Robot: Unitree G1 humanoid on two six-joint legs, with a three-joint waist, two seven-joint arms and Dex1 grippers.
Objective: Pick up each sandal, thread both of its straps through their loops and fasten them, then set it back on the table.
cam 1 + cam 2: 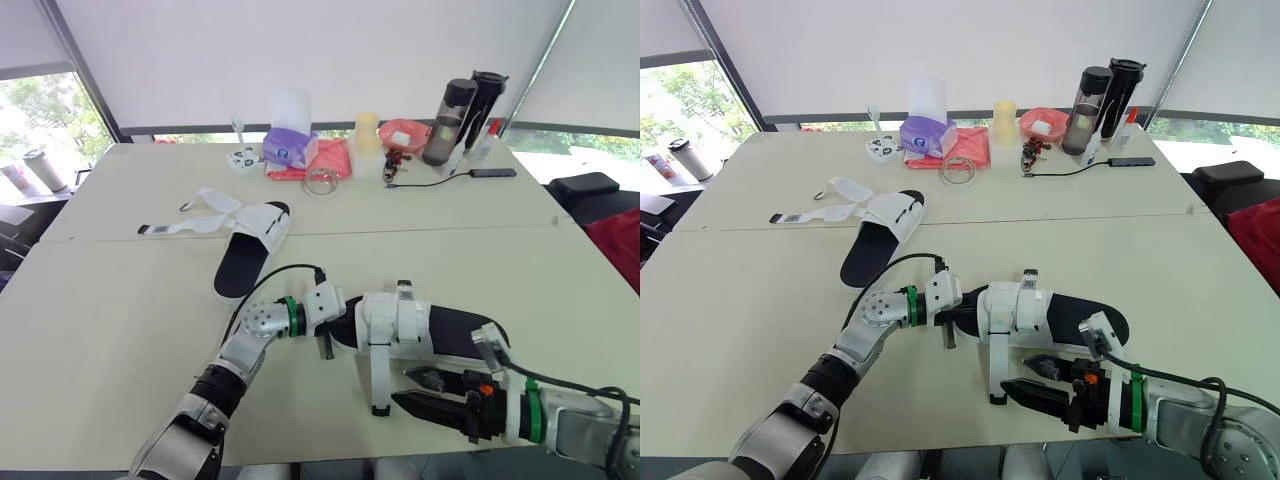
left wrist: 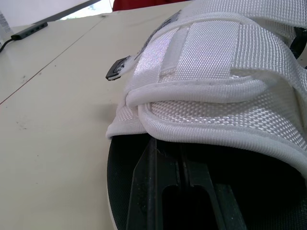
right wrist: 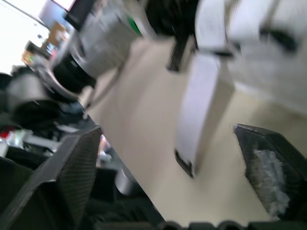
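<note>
- The near sandal (image 1: pixel 398 322) lay flat on the pale table (image 1: pixel 120 330), close to the robot's edge, with its black sole up and its white band across it.
- One loose strap (image 1: pixel 378 372) hung off that sandal's front side and ran down across the tabletop, ending in a dark tip.
- The left gripper (image 1: pixel 326 343) sat right at that sandal's end on the robot's left, tucked against the sole just under the edge of the white band. It was closed, but I could not tell whether it had hold of anything.
- The right gripper (image 1: pixel 405 388) hovered just in front of that sandal, beside the loose strap's tip. Its two black fingers (image 3: pixel 72 177) were spread wide apart with nothing between them.
- The far sandal (image 1: pixel 250 248) lay well beyond the near one, toward the robot's left, with its unfastened straps (image 1: pixel 190 222) splayed out flat on the table.
- Far behind the near sandal, along the table's back edge, stood two dark bottles (image 1: pixel 462 120), a purple tissue pack (image 1: pixel 290 148) and a pink cloth (image 1: pixel 335 158).
</note>
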